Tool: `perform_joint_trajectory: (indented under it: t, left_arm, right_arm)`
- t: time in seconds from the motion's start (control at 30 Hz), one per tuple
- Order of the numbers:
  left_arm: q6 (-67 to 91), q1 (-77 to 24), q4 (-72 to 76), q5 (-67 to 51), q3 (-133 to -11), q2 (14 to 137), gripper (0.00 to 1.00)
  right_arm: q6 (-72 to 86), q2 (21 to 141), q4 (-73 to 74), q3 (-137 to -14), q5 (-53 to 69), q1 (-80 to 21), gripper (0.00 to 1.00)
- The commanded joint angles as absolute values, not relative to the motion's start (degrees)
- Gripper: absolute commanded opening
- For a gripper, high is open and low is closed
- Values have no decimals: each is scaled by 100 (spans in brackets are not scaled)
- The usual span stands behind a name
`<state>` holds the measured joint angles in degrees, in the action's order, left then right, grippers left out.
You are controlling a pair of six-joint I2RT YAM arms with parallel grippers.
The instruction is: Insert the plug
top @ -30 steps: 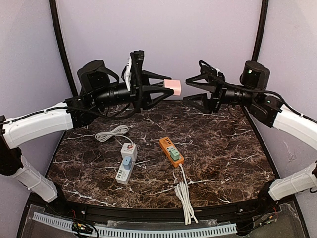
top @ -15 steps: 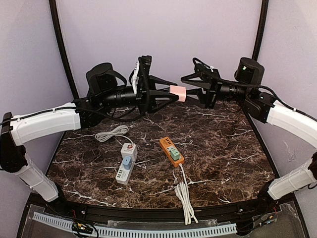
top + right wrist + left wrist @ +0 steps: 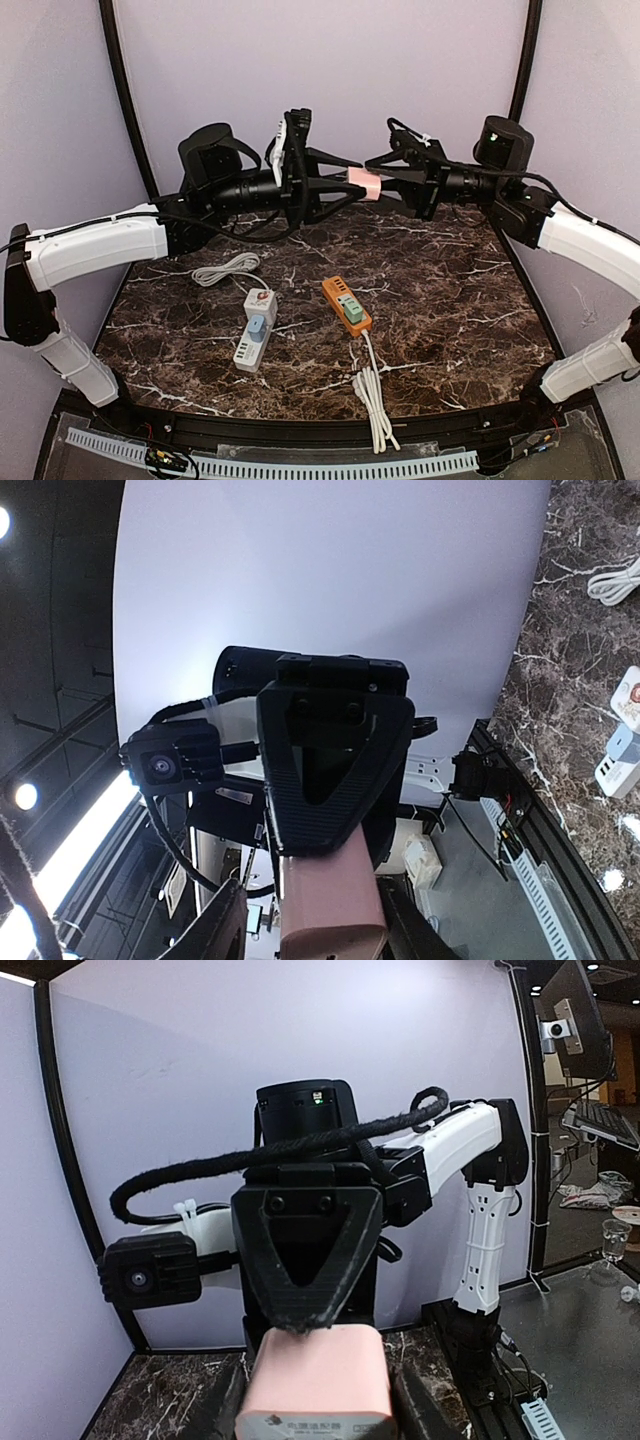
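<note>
Top external shows a mid-air handover: left pincer [image 3: 349,187] pinches the plug [image 3: 364,186]; right pincer [image 3: 381,184], spread around it, should close next.

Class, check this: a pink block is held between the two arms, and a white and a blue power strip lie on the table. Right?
Not quite. The top external view shows the second power strip is orange, not blue. The pink block and white power strip are as stated.
</note>
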<state>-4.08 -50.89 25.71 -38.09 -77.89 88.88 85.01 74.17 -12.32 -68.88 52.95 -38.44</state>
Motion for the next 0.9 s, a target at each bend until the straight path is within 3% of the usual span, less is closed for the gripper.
perform_joint_trajectory:
  t: [0.0,0.53,0.57,0.63,0.7,0.77,0.87]
  left_arm:
    - [-562,-5062,2557,-3724,-7952,8911,1]
    - [-679,-5062,2502,-3665,-7950,8955,1]
    - [-682,-5062,2499,-3656,-7953,8956,1]
    - [-677,-5061,2493,-3652,-7953,8952,1]
    - [-677,-5062,2462,-3633,-7950,8945,2]
    - [-643,-5062,2437,-3570,-7900,8917,17]
    - [-576,-5062,2506,-3454,-7723,8782,65]
  right_arm:
    - [8500,7408,-1437,-6894,5423,-3885,40]
    - [8532,7414,-1410,-6976,5484,-3884,25]
    - [8532,7411,-1407,-6978,5494,-3885,20]
    - [8526,7394,-1385,-6979,5485,-3885,1]
    - [8498,7368,-1332,-6979,5454,-3882,0]
    - [8454,7342,-1241,-6962,5436,-3882,0]
    - [8337,7313,-1031,-6923,5416,-3884,0]
